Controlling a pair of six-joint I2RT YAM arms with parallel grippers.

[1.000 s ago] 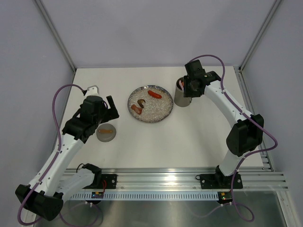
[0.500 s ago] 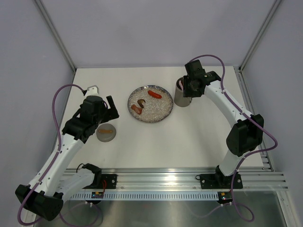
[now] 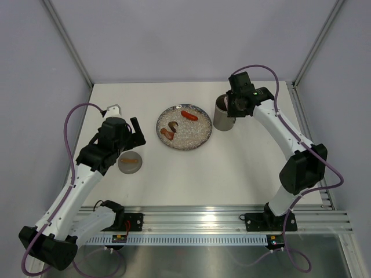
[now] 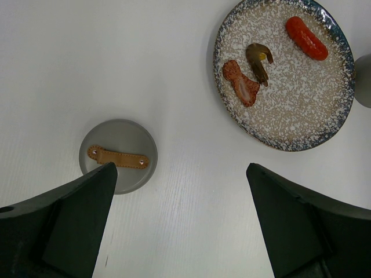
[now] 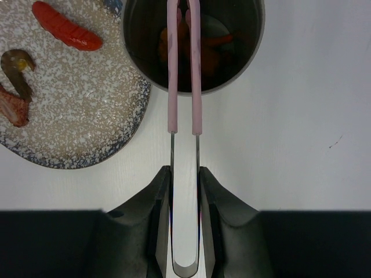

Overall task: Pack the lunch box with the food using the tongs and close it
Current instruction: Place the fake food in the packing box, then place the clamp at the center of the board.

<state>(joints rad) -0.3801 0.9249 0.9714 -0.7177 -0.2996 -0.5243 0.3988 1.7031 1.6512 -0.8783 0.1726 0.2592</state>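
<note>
The grey-olive lunch box (image 5: 253, 55) stands upright at the plate's right edge, also seen in the top view (image 3: 221, 120). My right gripper (image 5: 185, 171) is shut on the tongs (image 5: 173, 87), whose pink arms run nearly parallel into the box's mouth. Orange and red food pieces (image 5: 210, 47) lie inside; whether the tips pinch one is hidden in the dark. On the glittery plate (image 4: 313, 119) lie a red sausage (image 4: 306, 38), a brown curled piece (image 4: 259, 59) and a reddish chunk (image 4: 241, 84). My left gripper (image 4: 181, 169) hangs open over bare table.
A flat grey disc (image 4: 116, 138) with an orange strap lies left of the plate, under my left gripper's left finger in the wrist view. A small white part (image 3: 113, 109) sits on my left arm's wrist. Grey walls close the table's back and sides.
My right wrist has risen slightly over the lunch box, with the elbow swinging outward. The left arm has not moved.
</note>
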